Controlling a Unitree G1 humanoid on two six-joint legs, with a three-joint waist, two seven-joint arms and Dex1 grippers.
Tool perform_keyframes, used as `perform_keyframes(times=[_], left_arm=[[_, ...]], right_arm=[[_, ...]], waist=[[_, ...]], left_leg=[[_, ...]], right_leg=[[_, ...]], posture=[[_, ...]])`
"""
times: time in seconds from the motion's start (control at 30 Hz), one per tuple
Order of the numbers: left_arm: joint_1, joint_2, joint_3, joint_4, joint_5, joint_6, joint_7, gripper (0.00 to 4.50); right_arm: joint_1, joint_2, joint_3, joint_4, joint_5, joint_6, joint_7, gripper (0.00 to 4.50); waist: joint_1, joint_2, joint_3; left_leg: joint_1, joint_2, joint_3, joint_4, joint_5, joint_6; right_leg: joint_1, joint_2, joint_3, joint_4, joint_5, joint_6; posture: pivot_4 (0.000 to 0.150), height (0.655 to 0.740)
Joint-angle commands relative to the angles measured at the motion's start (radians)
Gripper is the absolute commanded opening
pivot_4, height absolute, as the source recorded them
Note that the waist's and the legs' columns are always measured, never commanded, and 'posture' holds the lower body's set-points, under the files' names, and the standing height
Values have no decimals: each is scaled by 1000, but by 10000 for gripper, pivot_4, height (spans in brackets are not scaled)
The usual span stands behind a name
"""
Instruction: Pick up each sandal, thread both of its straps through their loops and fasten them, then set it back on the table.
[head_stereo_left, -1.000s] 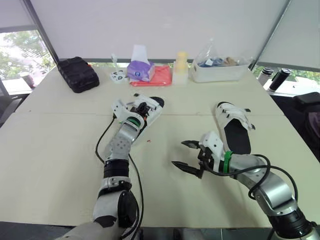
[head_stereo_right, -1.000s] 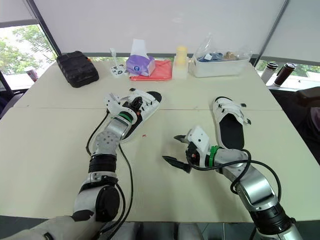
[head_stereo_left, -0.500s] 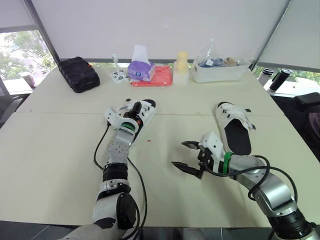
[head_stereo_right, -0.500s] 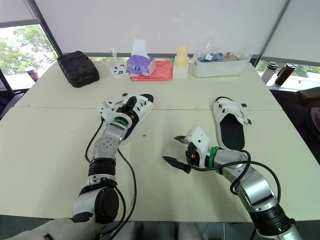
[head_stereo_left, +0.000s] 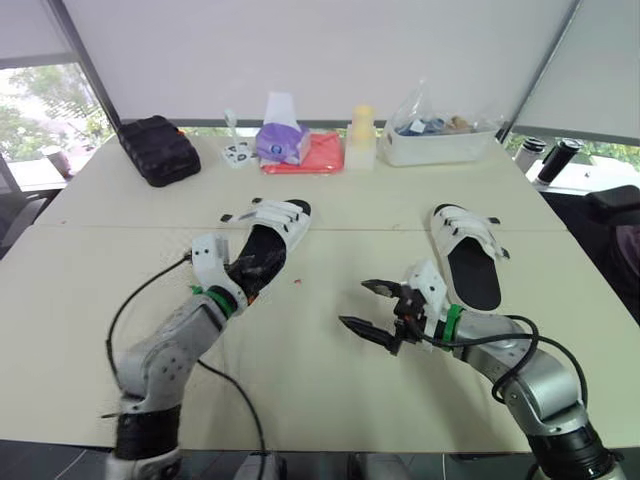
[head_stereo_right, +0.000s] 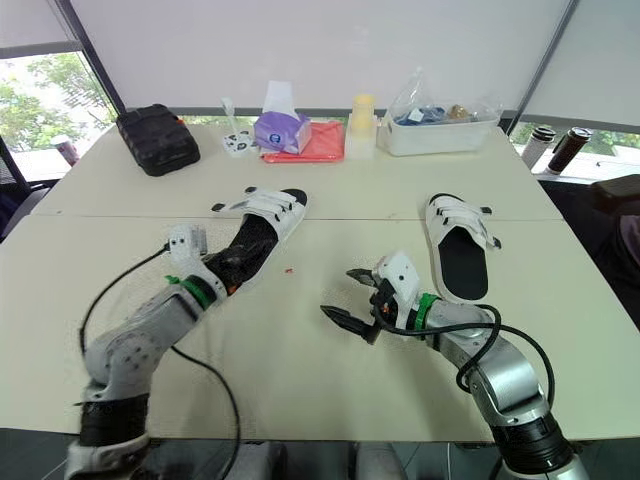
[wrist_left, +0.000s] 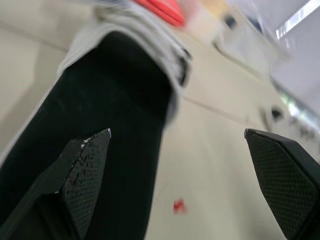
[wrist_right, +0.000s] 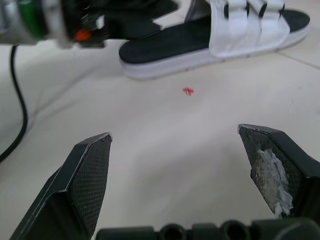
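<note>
both sandals down, both grippers spread wide

here's the picture on the pale table (head_stereo_left: 90, 300): the left sandal (head_stereo_left: 272, 228) lies flat near the middle, its white straps (head_stereo_left: 277, 211) at the far end and its black footbed facing up. the left gripper (head_stereo_left: 255, 270) is right at the heel end of it, released, fingers well apart. from the left wrist view one finger (wrist_left: 82, 167) sits over the black footbed while the other finger (wrist_left: 282, 172) hangs off to the side above bare table; whether it touches the sole, can't tell. nothing is held.

over to the other side, the right sandal (head_stereo_left: 468, 258) lies flat too, its white straps (head_stereo_left: 470, 224) crossing the far half. the right gripper (head_stereo_left: 353, 302) hovers over bare table between the two sandals, near the right sandal's heel but apart from it, its jaws spread and empty. a small red mark (wrist_right: 188, 91) shows on the tabletop between that gripper and the left sandal.

along the far edge: a black case (head_stereo_left: 155, 148), a purple tissue box (head_stereo_left: 282, 140), and a clear tub (head_stereo_left: 440, 138).
</note>
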Motion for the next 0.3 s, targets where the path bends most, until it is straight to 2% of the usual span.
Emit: perform_keyframes(times=[0.03,0.1,0.17,0.3], left_arm=[[60,161,-41,-143,74,-19,-131,44691],[128,267,-24,-199,94,-43,-219,44691],[188,329,22,-235,78,-50,-282,44691],[278,388,90,-267,33,-38,-362,44691]], right_arm=[[4,25,-73,8,62,26,-24,43958],[12,34,-120,9,106,58,-38,43958],[18,24,-147,19,116,65,-38,43958],[22,-4,-168,58,101,45,-30,43958]], waist=[[0,0,0],[-2,1,0],[-2,2,1],[-1,2,1]], left_leg=[[1,0,0,0,0,0],[1,0,1,-1,-1,1],[1,0,1,-2,-1,2],[1,1,2,-2,-1,2]], right_leg=[[0,0,0,0,0,0],[1,0,1,0,0,0],[1,0,1,0,0,0],[1,0,1,0,0,0]], posture=[[1500,7400],[1500,7400],[1500,7400],[1500,7400]])
